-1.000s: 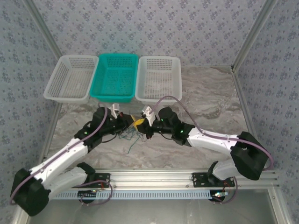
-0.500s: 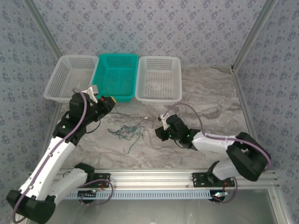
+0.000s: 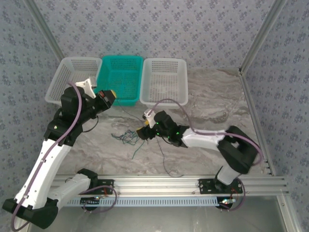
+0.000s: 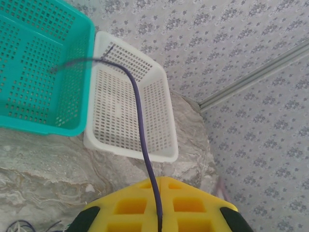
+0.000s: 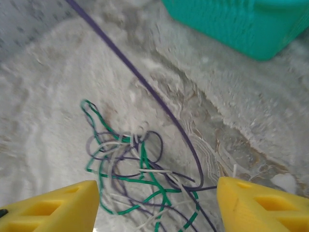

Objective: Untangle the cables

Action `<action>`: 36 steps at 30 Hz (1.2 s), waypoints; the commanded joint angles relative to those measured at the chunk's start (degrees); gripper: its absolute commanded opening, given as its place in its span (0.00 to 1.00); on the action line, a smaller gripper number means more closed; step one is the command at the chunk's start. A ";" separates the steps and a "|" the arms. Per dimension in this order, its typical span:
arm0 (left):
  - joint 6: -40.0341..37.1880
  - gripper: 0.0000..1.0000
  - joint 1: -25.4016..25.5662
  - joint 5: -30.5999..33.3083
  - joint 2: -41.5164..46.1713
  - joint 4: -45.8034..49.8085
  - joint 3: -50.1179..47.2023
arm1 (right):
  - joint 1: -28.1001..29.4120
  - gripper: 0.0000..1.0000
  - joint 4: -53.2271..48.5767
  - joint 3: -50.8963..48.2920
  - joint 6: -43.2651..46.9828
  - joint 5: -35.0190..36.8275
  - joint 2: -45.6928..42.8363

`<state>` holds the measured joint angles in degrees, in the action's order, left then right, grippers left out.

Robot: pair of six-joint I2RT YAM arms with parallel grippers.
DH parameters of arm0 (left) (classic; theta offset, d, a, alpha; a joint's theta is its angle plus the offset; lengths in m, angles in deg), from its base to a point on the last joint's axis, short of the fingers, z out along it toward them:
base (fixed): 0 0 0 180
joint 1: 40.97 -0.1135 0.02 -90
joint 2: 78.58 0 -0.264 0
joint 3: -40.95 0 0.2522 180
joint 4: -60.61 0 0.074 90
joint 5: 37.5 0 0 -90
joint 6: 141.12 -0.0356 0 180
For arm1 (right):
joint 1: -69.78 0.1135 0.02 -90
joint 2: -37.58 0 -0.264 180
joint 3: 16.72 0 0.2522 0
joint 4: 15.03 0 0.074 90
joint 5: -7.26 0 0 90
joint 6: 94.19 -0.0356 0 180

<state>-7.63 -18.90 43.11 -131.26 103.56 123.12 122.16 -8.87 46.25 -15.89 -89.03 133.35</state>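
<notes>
Saw left gripper (image 3: 110, 96) lifted away from pile, up by teal basket (image 3: 120, 58). Found it pinched shut on one purple cable (image 4: 141, 121), stretched long back toward pile. Saw right gripper (image 3: 143, 131) come back over tangle of cables (image 5: 137, 169) on table (image 3: 207, 101), jaws gone wide, holding nothing. Meant one strand nearly pulled free, probably. Left green, white and dark ones knotted between yellow fingers (image 5: 48, 208). Needed next grab there.

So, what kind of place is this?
Likely a robot test cell: patterned panels enclose the table, two arms are bolted to a rail, and three baskets stand at its far edge.
</notes>
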 commanded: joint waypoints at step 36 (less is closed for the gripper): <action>-5.40 0.00 -50.95 6.95 -2.86 20.97 14.30 | -32.37 0.00 -22.90 -27.16 -29.39 26.60 -35.19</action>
<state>-13.49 -66.90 42.80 -136.88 131.30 137.67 94.95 -15.84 21.62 -37.31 -77.73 100.47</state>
